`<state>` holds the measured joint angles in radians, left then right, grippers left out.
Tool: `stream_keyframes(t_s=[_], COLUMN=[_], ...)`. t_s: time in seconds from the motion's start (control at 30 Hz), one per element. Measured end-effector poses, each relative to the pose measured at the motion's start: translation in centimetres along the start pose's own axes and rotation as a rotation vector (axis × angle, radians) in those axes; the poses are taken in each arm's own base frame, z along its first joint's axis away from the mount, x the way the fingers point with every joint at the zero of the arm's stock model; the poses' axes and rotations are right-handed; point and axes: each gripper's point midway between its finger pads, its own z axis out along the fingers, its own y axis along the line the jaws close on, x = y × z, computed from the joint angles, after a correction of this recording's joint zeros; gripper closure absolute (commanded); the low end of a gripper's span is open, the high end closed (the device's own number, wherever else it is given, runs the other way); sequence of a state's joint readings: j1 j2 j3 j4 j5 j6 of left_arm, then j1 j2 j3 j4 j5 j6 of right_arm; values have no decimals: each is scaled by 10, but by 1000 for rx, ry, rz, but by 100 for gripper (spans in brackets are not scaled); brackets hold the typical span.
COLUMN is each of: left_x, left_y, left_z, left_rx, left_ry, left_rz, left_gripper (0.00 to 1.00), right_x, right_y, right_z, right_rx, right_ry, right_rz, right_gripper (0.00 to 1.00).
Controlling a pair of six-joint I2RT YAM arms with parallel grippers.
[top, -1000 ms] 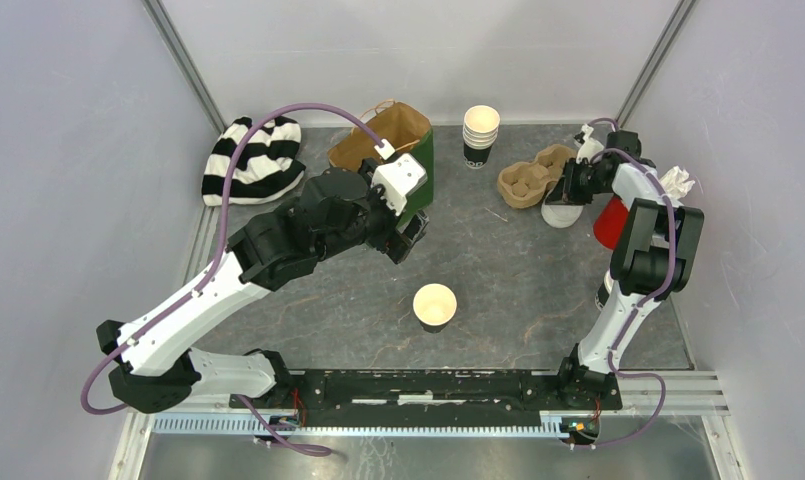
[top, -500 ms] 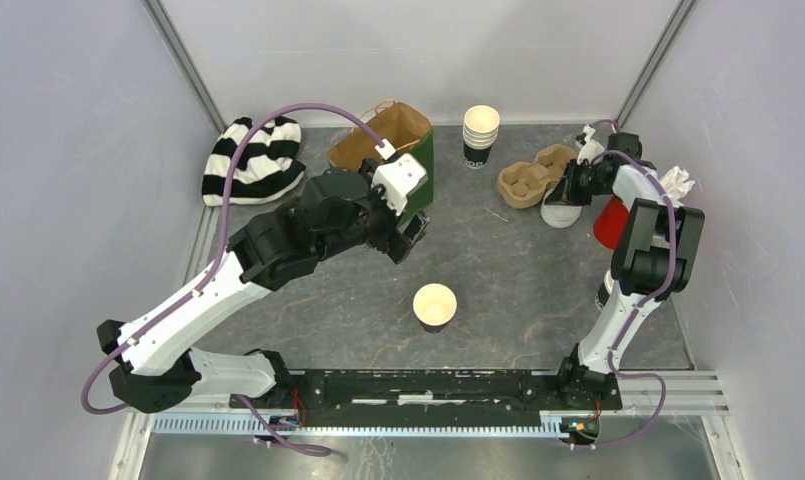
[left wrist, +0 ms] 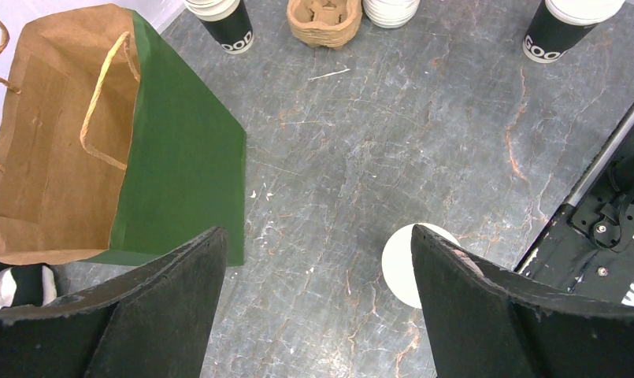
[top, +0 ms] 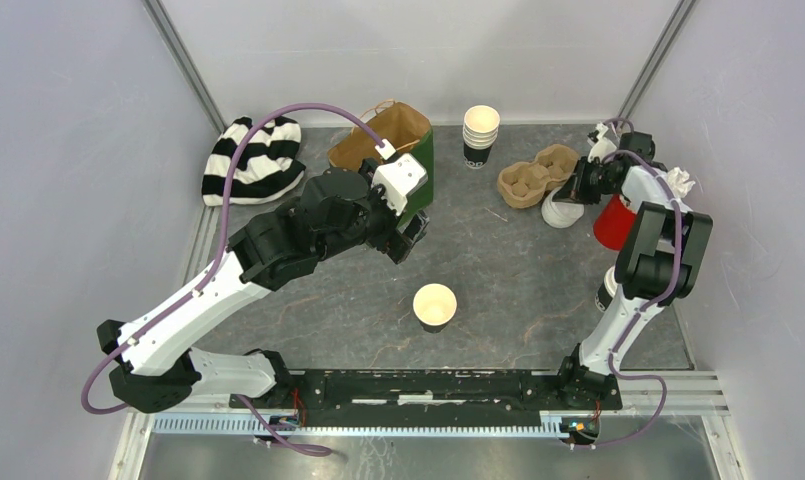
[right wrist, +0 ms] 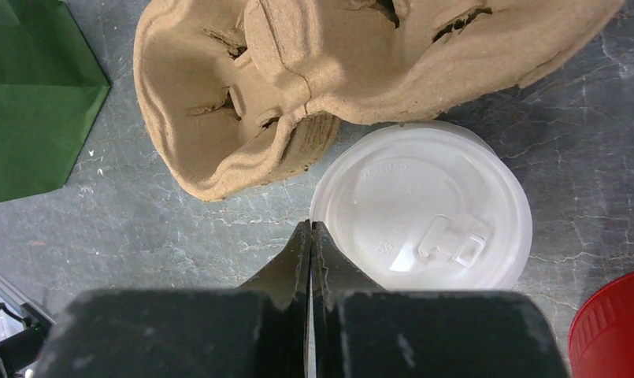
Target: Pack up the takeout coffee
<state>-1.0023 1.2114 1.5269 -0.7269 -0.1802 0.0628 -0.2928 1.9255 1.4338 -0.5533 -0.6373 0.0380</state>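
An open dark paper cup [top: 435, 305] with a cream inside stands mid-table; in the left wrist view its mouth [left wrist: 402, 264] is partly hidden behind my right finger. A lidded dark cup [left wrist: 561, 27] stands by the right arm's base [top: 606, 290]. My left gripper [top: 410, 235] [left wrist: 317, 236] is open and empty, hovering between the green bag and the open cup. My right gripper [top: 576, 192] [right wrist: 311, 224] is shut on the rim of a white lid [right wrist: 420, 206] that lies beside the cardboard cup carrier [right wrist: 242, 102] [top: 561, 208].
A green and brown paper bag [top: 393, 150] stands open at the back left of centre. A stack of cups [top: 480, 135] is at the back. A red cup [top: 613, 222] is right of the lid. A striped hat [top: 253, 158] lies far left.
My right gripper has shifted a little to the right and back with the lid's rim in it, and the lid has tilted slightly. The left arm has not moved.
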Motion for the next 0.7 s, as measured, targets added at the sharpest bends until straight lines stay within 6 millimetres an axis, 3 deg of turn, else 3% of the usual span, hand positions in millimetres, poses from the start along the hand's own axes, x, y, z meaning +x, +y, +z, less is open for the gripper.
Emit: stream_keyframes(t_s=[0.37,0.7], left_x=[0,1], left_y=[-1,-1], left_z=[0,2], left_rx=[3,3], left_ry=[0,4], left_rz=[1,2], left_gripper=[8,8], right_x=[-8,-34], right_y=[0,40], right_z=[-7,-60], right_rx=[-3,4], right_ry=[-31,-187], right_rz=[11,-45], right_gripper=[100,100])
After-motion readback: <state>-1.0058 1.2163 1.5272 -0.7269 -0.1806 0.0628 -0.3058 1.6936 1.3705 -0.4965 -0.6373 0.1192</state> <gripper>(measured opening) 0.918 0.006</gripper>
